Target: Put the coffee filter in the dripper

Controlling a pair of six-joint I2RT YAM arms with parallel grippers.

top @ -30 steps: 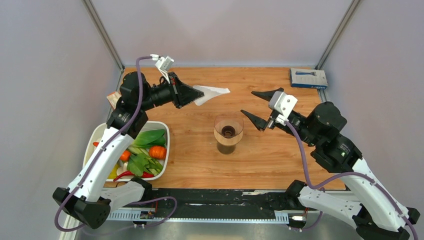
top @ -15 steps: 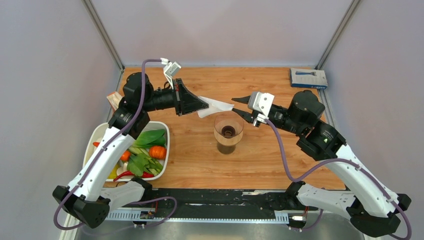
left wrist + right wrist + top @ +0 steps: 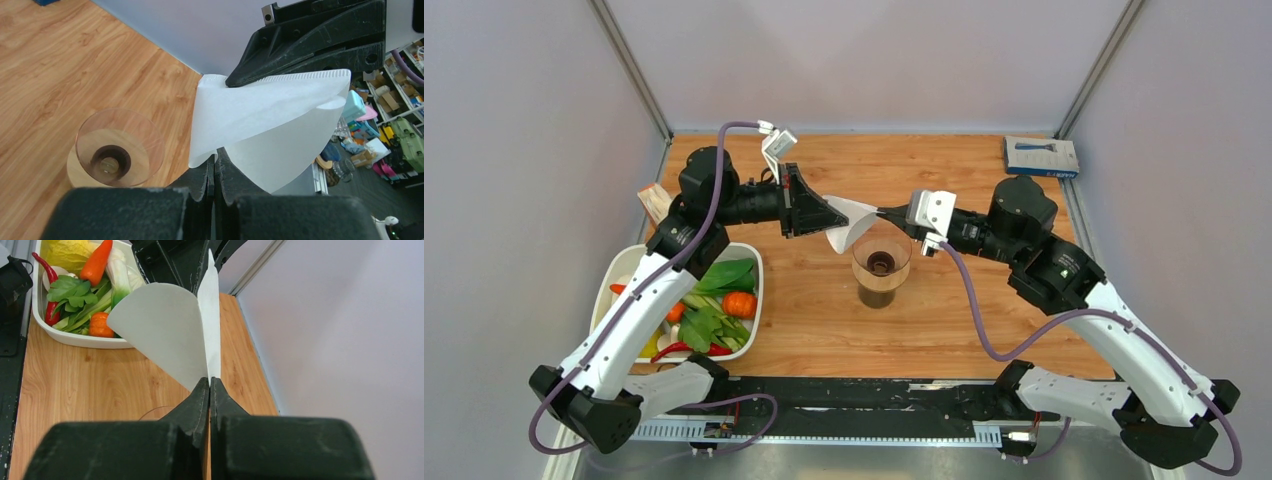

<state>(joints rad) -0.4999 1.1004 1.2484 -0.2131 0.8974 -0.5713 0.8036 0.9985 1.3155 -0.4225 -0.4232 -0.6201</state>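
Overhead, the wooden counter (image 3: 804, 310) fills the middle of the view. The left arm (image 3: 639, 310) reaches in from 9 o'clock and the right arm (image 3: 1114, 330) from 3 o'clock, and they meet just past the centre. A white tray (image 3: 759, 290) of vegetables sits at 8 o'clock on the counter, under the left arm. A blue box (image 3: 1041, 157) lies in the 1 o'clock corner, well apart from everything else.

The dripper (image 3: 881, 262) stands upright near the centre, its clear cone open to the top.

The filter (image 3: 852, 222) is held in the air at about 11 o'clock from the dripper's rim, between the two arms. It is not in the cone. From the left wrist, the filter (image 3: 260, 115) is spread partly open as a fan, with the dripper (image 3: 117, 150) lower at 8 o'clock.

The left tool (image 3: 832, 215) is pinched tight on the filter's edge nearest it. The right tool (image 3: 882, 212) is pinched on the opposite edge, and in its own camera its fingers (image 3: 197, 400) meet on the paper's point.
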